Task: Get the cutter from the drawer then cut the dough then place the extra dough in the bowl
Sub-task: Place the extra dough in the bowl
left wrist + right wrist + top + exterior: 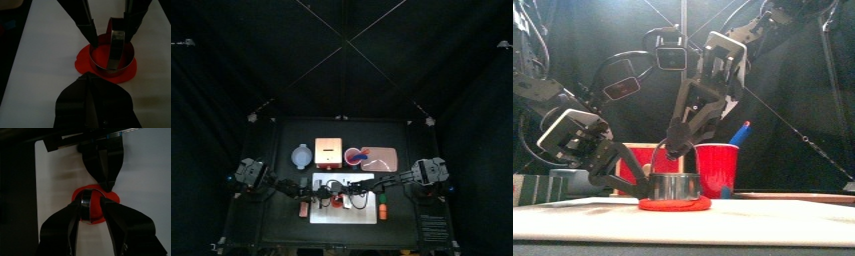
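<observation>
On red dough (675,205), cutter (676,186) between right fingers (63,223), left fingers (80,100) closed beside

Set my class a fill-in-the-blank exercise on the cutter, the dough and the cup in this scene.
1. The metal cutter sits on a flat disc of ____ dough.
2. The dough lies on a ____ cutting board.
3. The knife showing above the red cup is ____.
Missing words: red; white; blue.
</observation>
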You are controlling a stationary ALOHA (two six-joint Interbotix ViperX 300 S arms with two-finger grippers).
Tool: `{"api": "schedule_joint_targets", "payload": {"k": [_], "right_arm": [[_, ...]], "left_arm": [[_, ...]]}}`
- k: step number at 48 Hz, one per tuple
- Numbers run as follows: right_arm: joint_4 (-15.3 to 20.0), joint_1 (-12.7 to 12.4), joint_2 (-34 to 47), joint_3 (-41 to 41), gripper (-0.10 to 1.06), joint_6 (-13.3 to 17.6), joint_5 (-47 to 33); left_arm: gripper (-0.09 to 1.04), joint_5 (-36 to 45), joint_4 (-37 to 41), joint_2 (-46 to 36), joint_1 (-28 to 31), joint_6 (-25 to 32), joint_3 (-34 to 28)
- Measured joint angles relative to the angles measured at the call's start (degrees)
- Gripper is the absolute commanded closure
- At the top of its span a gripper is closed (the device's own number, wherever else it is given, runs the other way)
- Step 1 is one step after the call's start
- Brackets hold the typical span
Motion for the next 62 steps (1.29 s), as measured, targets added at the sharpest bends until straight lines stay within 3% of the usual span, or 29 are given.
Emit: {"api": "schedule_joint_targets", "payload": {"k": [4, 12, 16, 23, 31, 42, 50, 56, 62], "right_arm": [[-0.2, -0.1, 0.2, -0.2, 0.29, 0.0, 0.0], [-0.4, 0.0, 0.1, -0.5, 0.53, -0.1, 0.2], [-0.6, 0.0, -0.1, -0.5, 0.59, 0.0, 0.4], [-1.7, 0.1, -1.8, -0.4, 0.60, 0.0, 0.8], [-3.2, -0.4, -9.8, 2.0, 0.60, 0.0, 1.4], [-4.9, -2.6, -21.1, 15.8, 0.60, 0.0, 1.5], [-5.7, -4.0, -20.7, 23.7, 0.60, -0.2, -2.9], [-6.2, -4.0, -20.0, 25.0, 0.59, -0.3, -4.9], [-6.6, -4.0, -19.8, 25.0, 0.50, -0.1, -5.3]], "left_arm": [[0.44, 0.0, -0.1, 0.0, 0.0, 0.0, 0.0], [0.44, 0.0, -0.2, 0.0, 0.0, 0.0, 0.0], [0.44, 0.0, -0.3, 0.1, 0.0, 0.0, 0.0], [0.44, 0.1, -0.3, 0.2, 0.0, -0.1, -0.1], [0.44, 1.4, -0.3, 0.2, 0.0, 0.0, -0.4], [0.44, 2.2, -1.7, -0.8, 0.0, -0.1, -0.6], [0.41, 2.5, -1.8, -5.4, 0.4, 0.4, -0.6], [0.35, 2.5, -1.8, -8.5, 1.2, 0.4, -0.6], [0.27, 2.5, -1.8, -9.0, 2.0, 0.3, -0.6]]}}
